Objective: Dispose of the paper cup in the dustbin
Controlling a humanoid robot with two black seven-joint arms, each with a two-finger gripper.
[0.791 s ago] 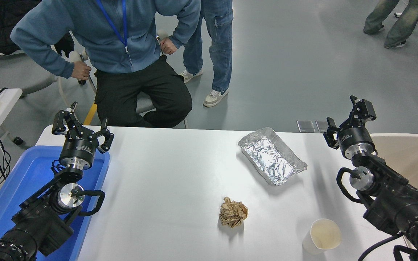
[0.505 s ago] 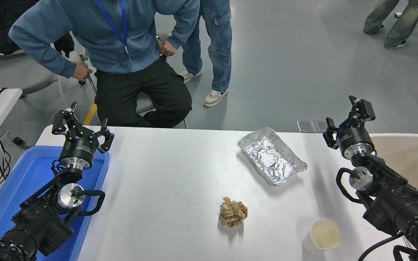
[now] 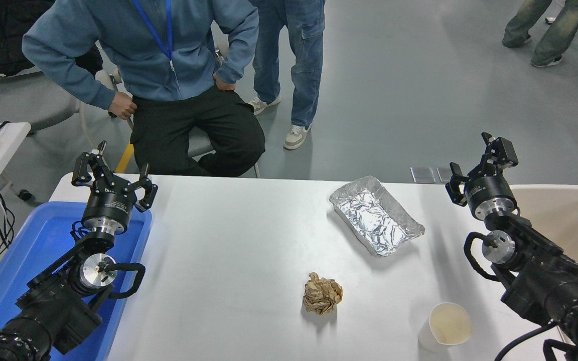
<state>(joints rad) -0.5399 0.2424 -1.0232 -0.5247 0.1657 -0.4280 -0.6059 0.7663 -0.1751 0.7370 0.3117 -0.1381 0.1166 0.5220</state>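
The white paper cup (image 3: pixel 444 327) stands upright near the table's front right edge, its cream inside showing. The beige dustbin (image 3: pixel 570 220) sits at the right edge, partly behind my right arm. My right gripper (image 3: pixel 477 163) is open and empty, raised at the table's far right edge, well behind the cup and beside the bin. My left gripper (image 3: pixel 113 175) is open and empty, parked at the far left.
A crumpled brown paper ball (image 3: pixel 322 293) lies left of the cup. A silver foil tray (image 3: pixel 375 214) sits at the back right. A blue plastic tray (image 3: pixel 43 250) lies under my left arm. A person (image 3: pixel 168 65) sits at the far side; others stand behind.
My right gripper has shifted very slightly left. The seated person has moved both hands down to the hips. The cup has not moved.
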